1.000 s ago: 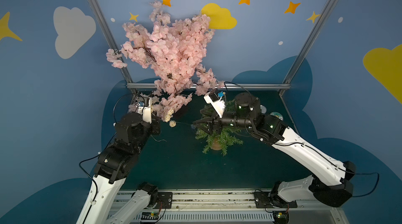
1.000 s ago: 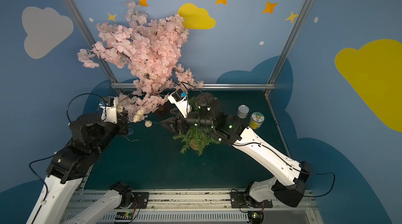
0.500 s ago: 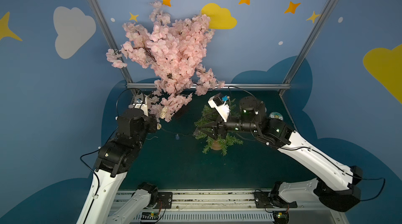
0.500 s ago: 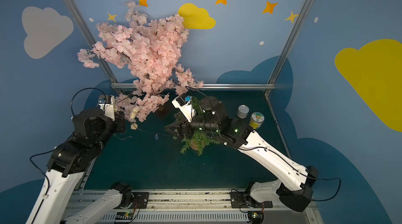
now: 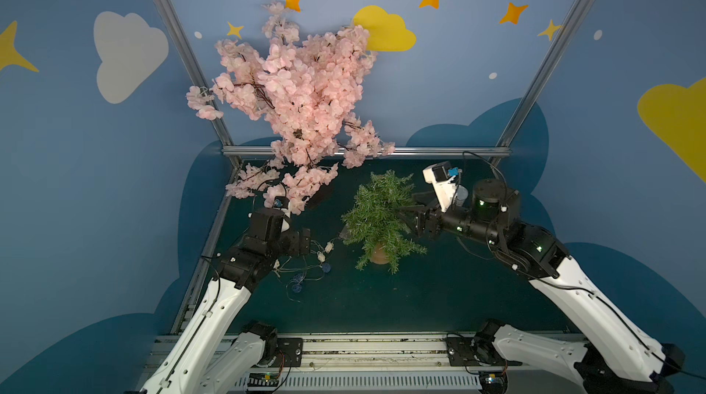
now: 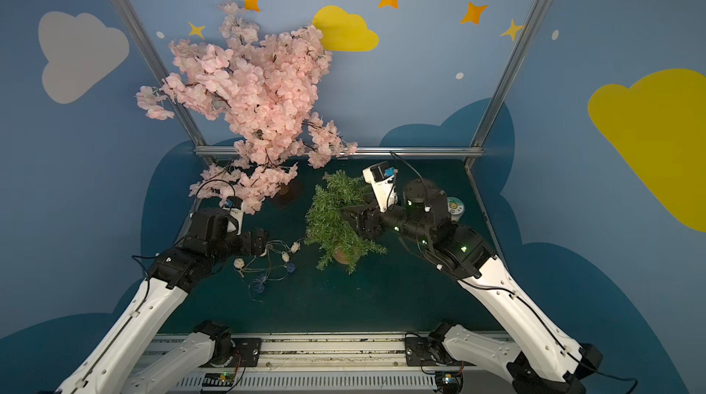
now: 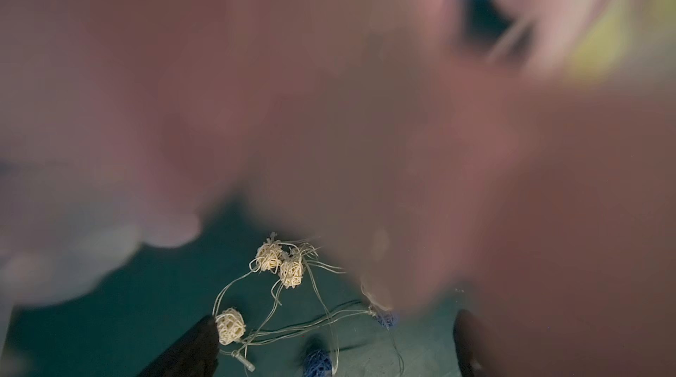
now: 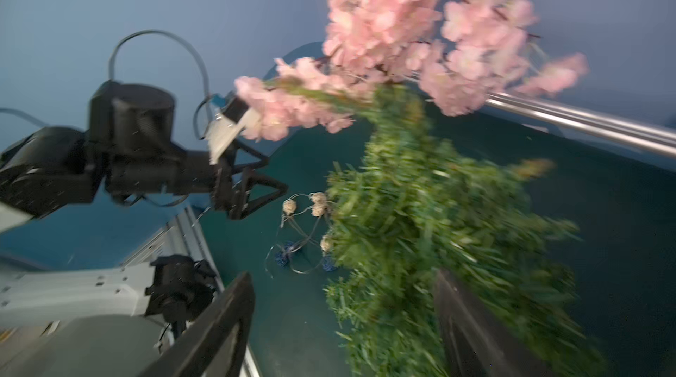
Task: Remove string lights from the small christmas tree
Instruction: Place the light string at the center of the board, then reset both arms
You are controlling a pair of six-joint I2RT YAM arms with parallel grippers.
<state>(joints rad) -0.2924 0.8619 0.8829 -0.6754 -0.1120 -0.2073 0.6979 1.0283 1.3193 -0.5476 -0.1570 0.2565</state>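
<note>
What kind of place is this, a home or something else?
Likely a staged robot test cell, not a home: blue walls painted with clouds and stars, a metal frame, and robot arms bolted to a rail.

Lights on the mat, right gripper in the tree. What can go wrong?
Balls of the string lights lie beside the small christmas tree; a tug may snag.
The right gripper, jaws open, straddles foliage; retreating could tip the tree.
Pink blossoms blur the left wrist view, hampering a regrasp by the open left gripper.
</note>
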